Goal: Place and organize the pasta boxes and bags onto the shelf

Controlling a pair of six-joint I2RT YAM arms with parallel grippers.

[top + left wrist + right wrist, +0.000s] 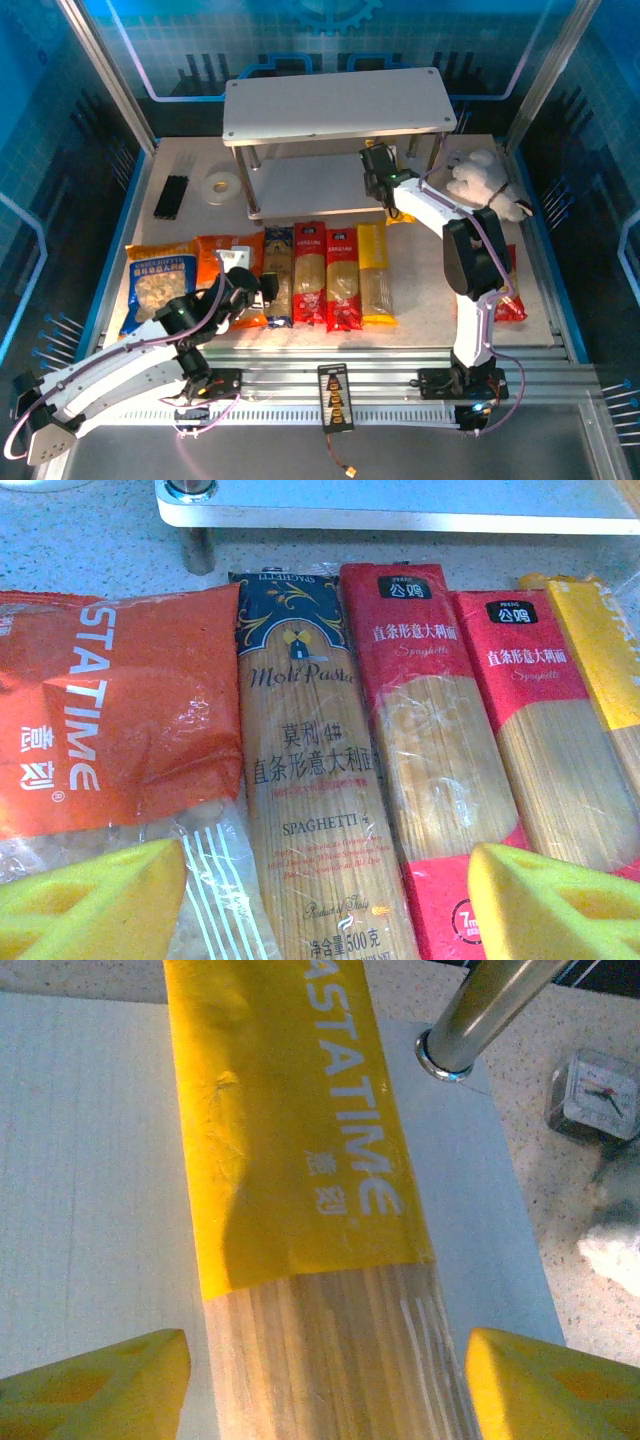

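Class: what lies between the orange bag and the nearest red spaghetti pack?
The blue-and-yellow spaghetti pack, clearest in the left wrist view.

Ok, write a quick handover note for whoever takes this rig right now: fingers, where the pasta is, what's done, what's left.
Left gripper: fingers open, above the blue-yellow pack, holding nothing.
Right gripper: fingers open either side of a yellow pack lying on the shelf's lower board, toward its right end.
Done: that one yellow pack is shelved.
On the table: blue-orange bag, orange bag, blue-yellow pack, two red packs and a second yellow pack in a row; red bag at the right.
Left: shelve those seven.
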